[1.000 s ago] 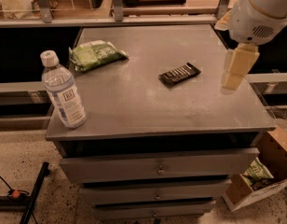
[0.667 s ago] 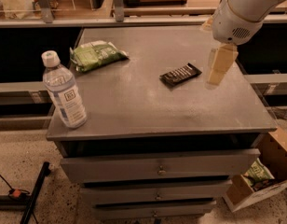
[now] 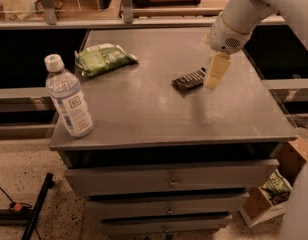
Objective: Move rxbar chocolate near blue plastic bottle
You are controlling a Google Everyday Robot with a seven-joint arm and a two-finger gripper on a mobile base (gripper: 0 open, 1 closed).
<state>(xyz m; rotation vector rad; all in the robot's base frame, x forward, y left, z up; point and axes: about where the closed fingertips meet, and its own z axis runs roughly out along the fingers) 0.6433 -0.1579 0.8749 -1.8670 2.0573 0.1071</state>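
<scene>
Grey drawer cabinet (image 3: 144, 114) fills my view. White arm (image 3: 244, 9) reaches in from upper right. Blue plastic bottle (image 3: 69, 101) upright at front-left corner of top. Green snack bag (image 3: 103, 59) at back left. Gripper (image 3: 213, 81) hangs low just beside right end of bar; it is open. Rxbar chocolate (image 3: 186, 80) lies flat right of centre, well apart from bottle
</scene>
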